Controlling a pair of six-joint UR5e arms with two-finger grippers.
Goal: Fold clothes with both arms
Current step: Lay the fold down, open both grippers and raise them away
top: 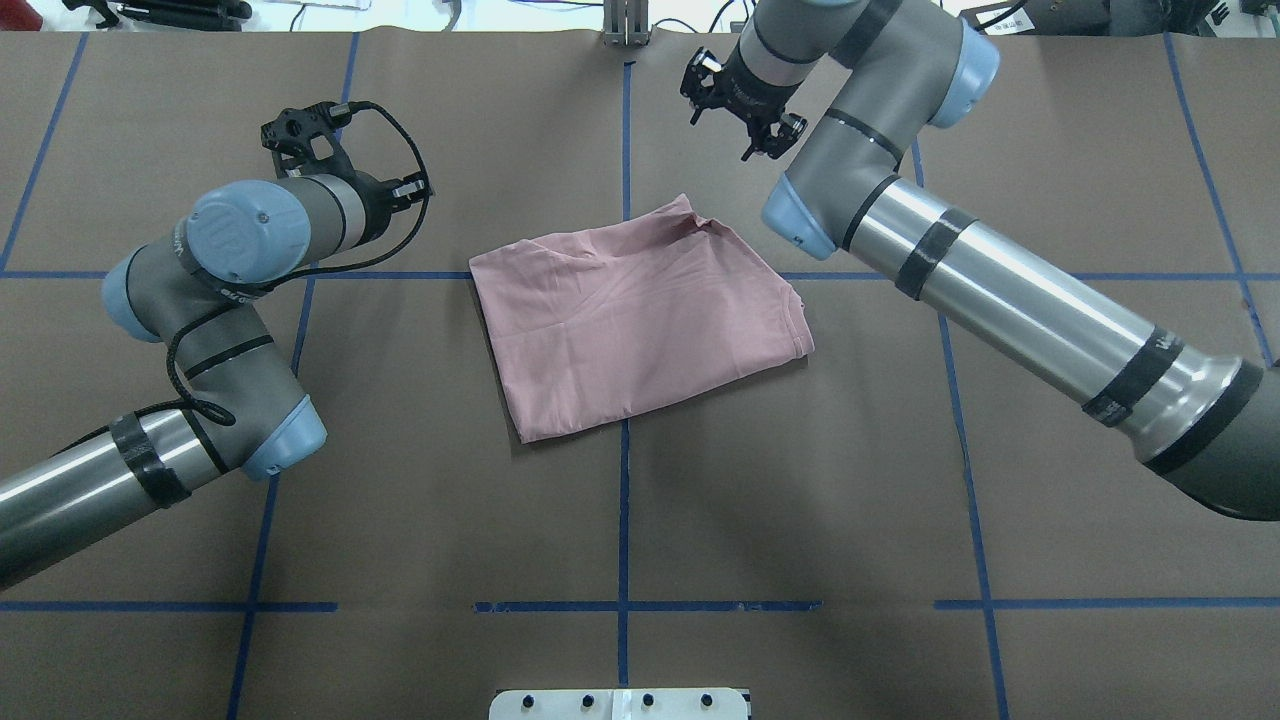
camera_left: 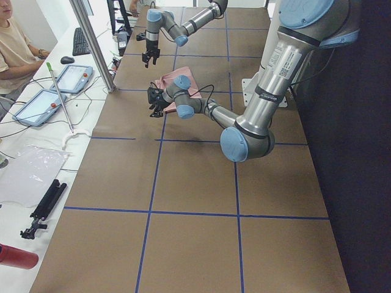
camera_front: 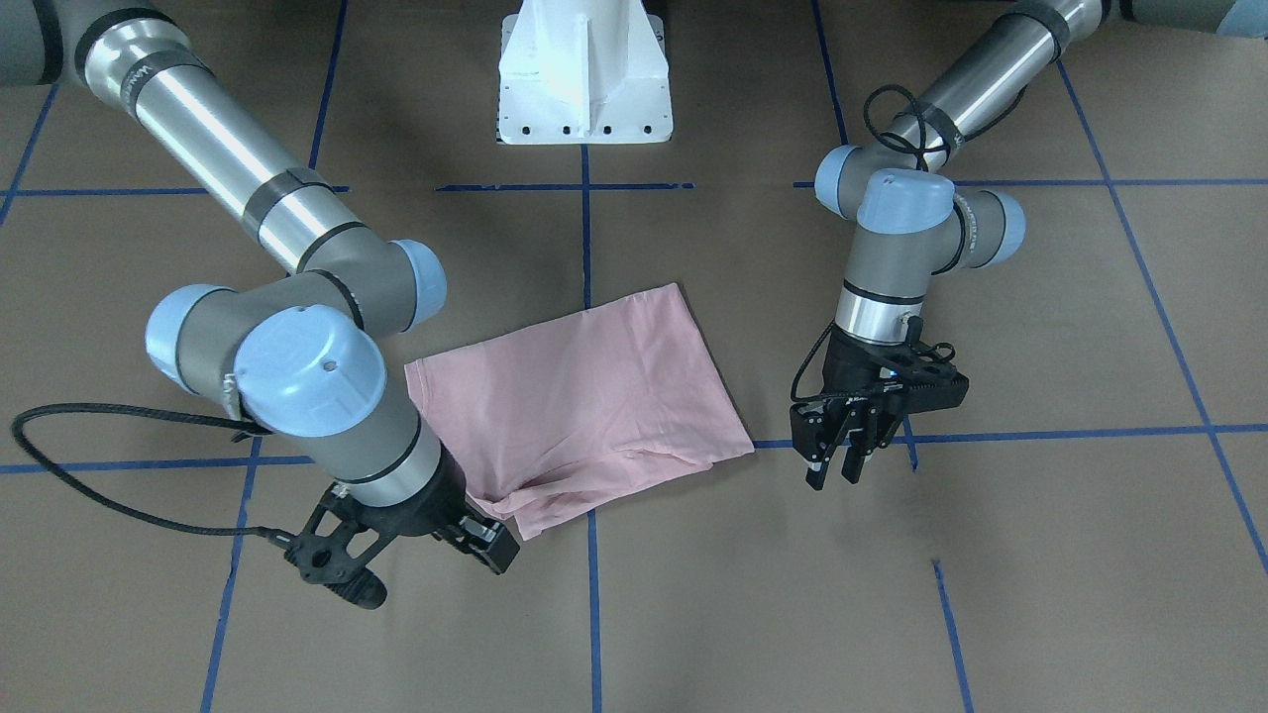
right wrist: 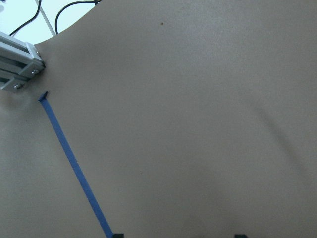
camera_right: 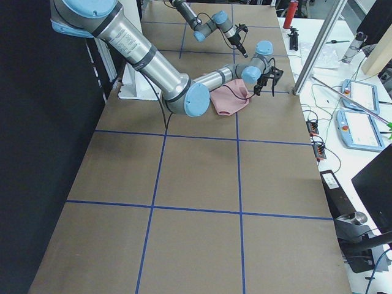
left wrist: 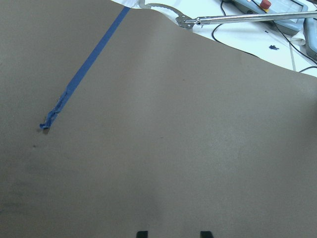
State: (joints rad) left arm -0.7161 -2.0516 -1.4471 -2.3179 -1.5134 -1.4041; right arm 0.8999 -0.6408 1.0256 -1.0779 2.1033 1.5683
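Left gripper (left wrist: 174, 233) and right gripper (right wrist: 179, 235) hang empty over bare table (top: 400, 500), fingers parted, the right's wider. Between them lies the folded T-shirt (top: 640, 310), closest to the right gripper, apparently released to settle.

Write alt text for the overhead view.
A folded pink T-shirt lies in the middle of the table. The left gripper hangs open off its left corner, the right gripper open beyond its far edge; neither touches it.

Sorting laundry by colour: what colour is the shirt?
The shirt is plain pale pink; clearest overhead.
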